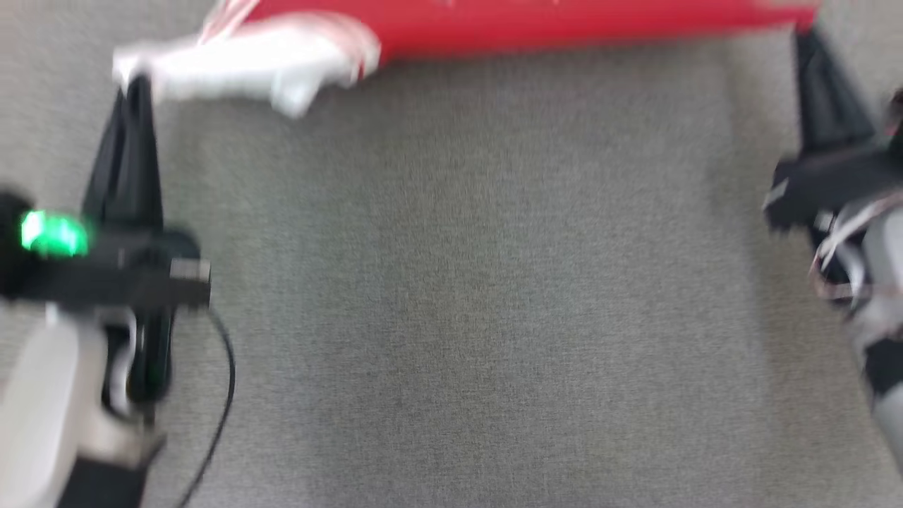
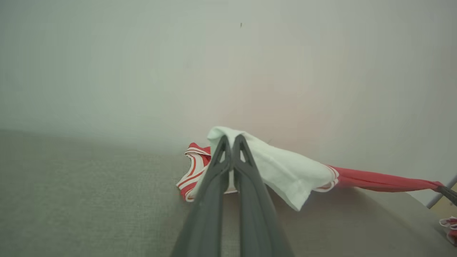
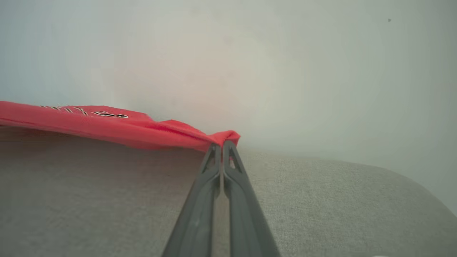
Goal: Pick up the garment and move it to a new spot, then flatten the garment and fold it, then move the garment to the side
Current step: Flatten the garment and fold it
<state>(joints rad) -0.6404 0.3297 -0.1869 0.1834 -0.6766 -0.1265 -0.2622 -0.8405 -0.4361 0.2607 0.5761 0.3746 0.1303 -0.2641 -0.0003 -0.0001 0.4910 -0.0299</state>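
Your left hand (image 1: 137,88) sits at the upper left of the head view. Its two dark fingers are pressed together on the white, red-striped end of the red jersey (image 1: 564,25). Your right hand (image 1: 804,35) is at the upper right, pinched closed on the opposite red corner. The jersey runs as a taut band along the top edge of that blurred view, between the two hands, over the grey woven surface (image 1: 451,296).

In the left wrist view the hand (image 2: 232,141) grips the white fabric at mid-frame, and the jersey (image 2: 375,180) stretches off to the right. In the right wrist view the hand (image 3: 221,144) holds a bunched red corner at centre. From there the jersey (image 3: 89,123) reaches to the left edge with dark lettering on it and shadow beneath. A green light (image 1: 53,233) glows on your left wrist.
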